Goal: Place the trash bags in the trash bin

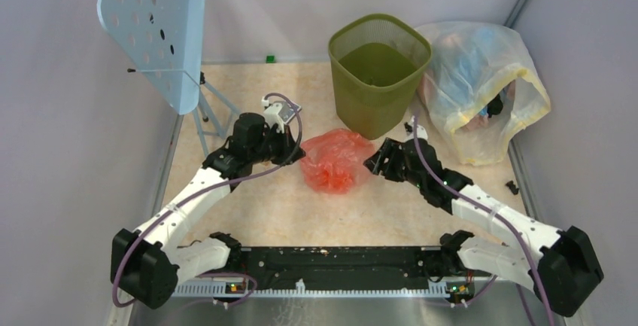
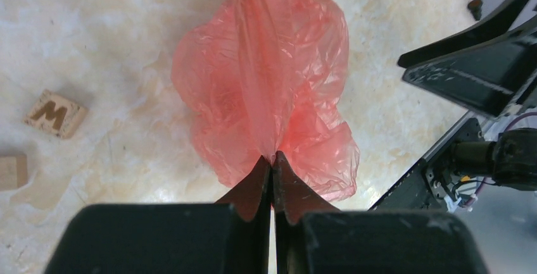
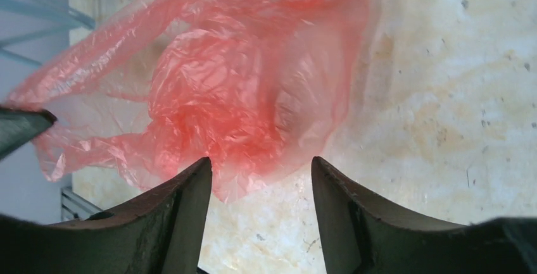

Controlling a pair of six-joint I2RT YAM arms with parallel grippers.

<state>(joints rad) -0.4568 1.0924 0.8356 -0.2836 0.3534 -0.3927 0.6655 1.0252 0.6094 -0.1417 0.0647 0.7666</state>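
From above, we see the bag crumpled just before the bin; at our left wrist, the left gripper pinches its edge; at our right, the right gripper gapes around its fringe.

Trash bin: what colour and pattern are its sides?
Olive-green mesh trash bin; best seen top external.

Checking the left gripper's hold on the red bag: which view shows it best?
Left wrist: the left gripper is shut on the red bag, close up. Top external hides the pinch; right wrist shows mainly the bag.
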